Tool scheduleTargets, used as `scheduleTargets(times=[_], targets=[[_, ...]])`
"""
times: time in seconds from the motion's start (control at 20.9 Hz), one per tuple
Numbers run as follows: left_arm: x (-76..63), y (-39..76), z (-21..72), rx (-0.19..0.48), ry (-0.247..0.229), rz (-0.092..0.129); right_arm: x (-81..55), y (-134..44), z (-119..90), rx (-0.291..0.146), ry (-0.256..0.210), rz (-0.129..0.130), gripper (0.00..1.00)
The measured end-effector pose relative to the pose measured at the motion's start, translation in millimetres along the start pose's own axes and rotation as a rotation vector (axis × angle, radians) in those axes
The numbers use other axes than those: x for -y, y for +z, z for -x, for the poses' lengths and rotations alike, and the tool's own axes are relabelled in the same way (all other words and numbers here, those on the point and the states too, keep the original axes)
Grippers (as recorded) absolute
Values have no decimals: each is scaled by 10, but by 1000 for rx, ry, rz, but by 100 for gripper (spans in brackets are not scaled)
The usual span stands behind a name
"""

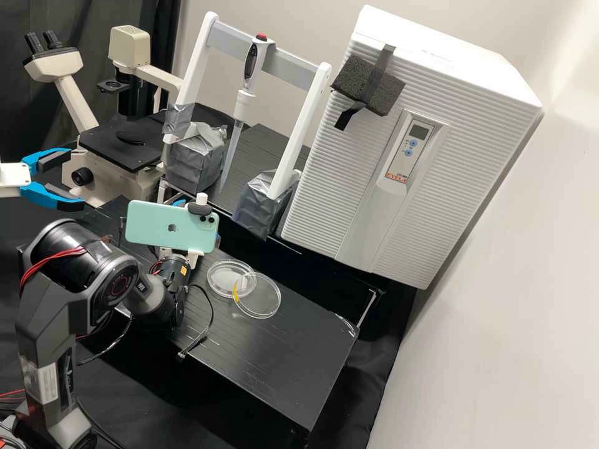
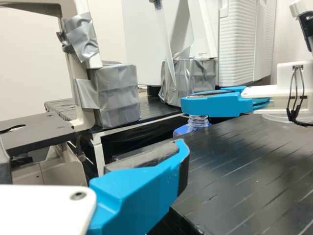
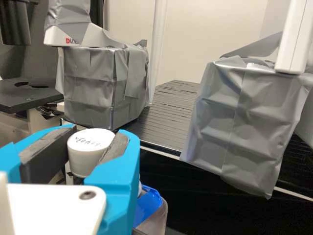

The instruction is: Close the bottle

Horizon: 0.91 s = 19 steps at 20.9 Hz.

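Clamped on a small white cap (image 3: 90,139), the jaws of the right gripper (image 3: 88,145) press it from both sides, its flat top showing a handwritten mark. Directly beneath stands the bottle (image 2: 197,122), at the far edge of the black bench (image 1: 293,355), its threaded neck open and just under the blue fingers; whether cap and thread touch cannot be told. The bottle is clear plastic with a blue band below the shoulder, and it looks light and easy to tip. The left gripper (image 1: 70,178) hangs off to the side, well apart from the bottle, jaws spread and grasping nothing. That is likely the main risk: with nothing steadying the bottle, a twist could spin it or push it over, and a cap lowered at a tilt could catch crookedly on the thread. Farther along the bench lie two clear round dishes (image 1: 231,277). Behind them, two blocks wrapped in grey tape (image 1: 193,156) anchor a white stand that holds a pipette (image 1: 246,93), with a large white ribbed machine (image 1: 399,149) beside it.
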Motion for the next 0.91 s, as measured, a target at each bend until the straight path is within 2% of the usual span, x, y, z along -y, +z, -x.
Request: scheduleTargets(times=[0.43, 0.62, 0.91], targets=[[0, 0, 0, 0, 0, 0, -99, -26, -73, -13, 30, 14, 0], [0, 0, 0, 0, 0, 0, -64, 33, -88, 8, 26, 1, 0], [0, 0, 0, 0, 0, 0, -34, 86, -103, 24, 25, 10, 0]])
